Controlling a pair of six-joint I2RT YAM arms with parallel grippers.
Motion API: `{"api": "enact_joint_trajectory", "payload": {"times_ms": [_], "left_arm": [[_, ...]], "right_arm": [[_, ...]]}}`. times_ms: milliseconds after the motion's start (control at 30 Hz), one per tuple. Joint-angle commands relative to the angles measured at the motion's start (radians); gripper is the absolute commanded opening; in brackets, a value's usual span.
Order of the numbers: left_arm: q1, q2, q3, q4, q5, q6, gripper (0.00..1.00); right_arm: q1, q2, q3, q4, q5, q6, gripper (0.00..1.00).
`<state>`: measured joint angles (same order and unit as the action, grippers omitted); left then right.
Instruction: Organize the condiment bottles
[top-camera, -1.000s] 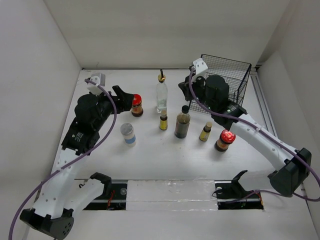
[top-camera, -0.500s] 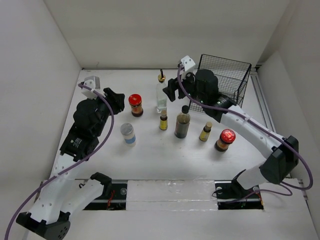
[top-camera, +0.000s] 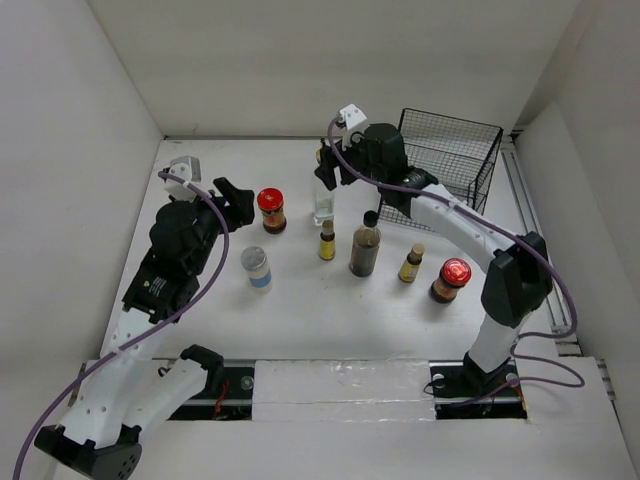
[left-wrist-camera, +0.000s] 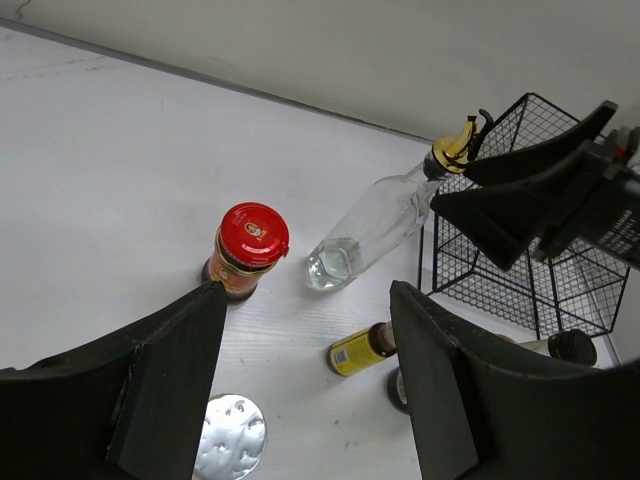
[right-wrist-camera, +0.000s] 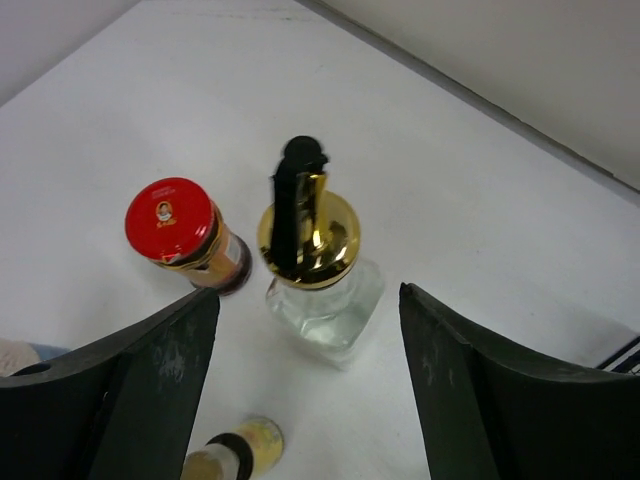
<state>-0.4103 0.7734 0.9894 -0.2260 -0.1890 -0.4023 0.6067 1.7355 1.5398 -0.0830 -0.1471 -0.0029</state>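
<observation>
The condiment bottles stand mid-table. My right gripper (top-camera: 328, 172) hangs open over the tall clear gold-spouted bottle (top-camera: 323, 200), and in the right wrist view its gold spout (right-wrist-camera: 310, 235) lies between the two fingers without touching them. My left gripper (top-camera: 238, 200) is open and empty, just left of a red-lidded jar (top-camera: 272, 210), which stands free ahead of its fingers (left-wrist-camera: 245, 250). In front stand a white shaker (top-camera: 257, 268), a tiny yellow-labelled bottle (top-camera: 327, 243), the dark black-capped bottle (top-camera: 365, 248), a second tiny bottle (top-camera: 411, 263) and a second red-lidded jar (top-camera: 450, 278).
A black wire basket (top-camera: 462, 150) stands at the back right, close behind the right arm. White walls close off the table at the back and on both sides. The arm bases sit at the near edge.
My right arm swung left from the basket to above the clear bottle, jaws opened. My left gripper drew back from the red-lidded jar, which stays where it stood.
</observation>
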Motion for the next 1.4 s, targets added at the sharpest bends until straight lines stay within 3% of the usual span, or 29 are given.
{"api": "enact_joint_trajectory", "payload": {"times_ms": [0, 233, 333, 367, 467, 500, 600, 867, 1100, 1367], "left_arm": [[0.004, -0.016, -0.005, 0.050, 0.022, -0.004, 0.62], [0.004, -0.005, -0.005, 0.050, 0.033, 0.005, 0.62], [0.004, -0.005, -0.005, 0.050, 0.033, 0.005, 0.61], [0.004, -0.005, -0.005, 0.050, 0.033, 0.005, 0.61], [0.004, -0.005, -0.005, 0.050, 0.033, 0.005, 0.61], [0.004, -0.005, -0.005, 0.050, 0.033, 0.005, 0.61], [0.004, -0.014, -0.005, 0.059, 0.045, 0.005, 0.61], [0.004, -0.005, -0.005, 0.059, 0.063, 0.005, 0.61], [0.004, -0.017, -0.015, 0.059, 0.063, 0.005, 0.61], [0.004, -0.029, -0.015, 0.059, 0.063, 0.005, 0.61]], "right_arm": [[-0.016, 0.047, 0.077, 0.066, -0.019, 0.015, 0.78], [-0.025, 0.139, 0.103, 0.193, -0.065, 0.043, 0.70], [-0.016, 0.165, 0.123, 0.226, -0.065, 0.053, 0.56], [-0.016, 0.165, 0.132, 0.226, -0.065, 0.053, 0.46], [-0.016, 0.165, 0.132, 0.255, -0.056, 0.063, 0.32], [-0.006, 0.165, 0.132, 0.267, -0.040, 0.063, 0.23], [0.004, 0.151, 0.132, 0.276, -0.011, 0.063, 0.12], [0.004, 0.010, 0.152, 0.390, 0.049, 0.092, 0.04], [-0.008, -0.115, 0.181, 0.448, 0.161, 0.101, 0.04], [-0.166, -0.186, 0.235, 0.398, 0.224, 0.090, 0.04]]}}
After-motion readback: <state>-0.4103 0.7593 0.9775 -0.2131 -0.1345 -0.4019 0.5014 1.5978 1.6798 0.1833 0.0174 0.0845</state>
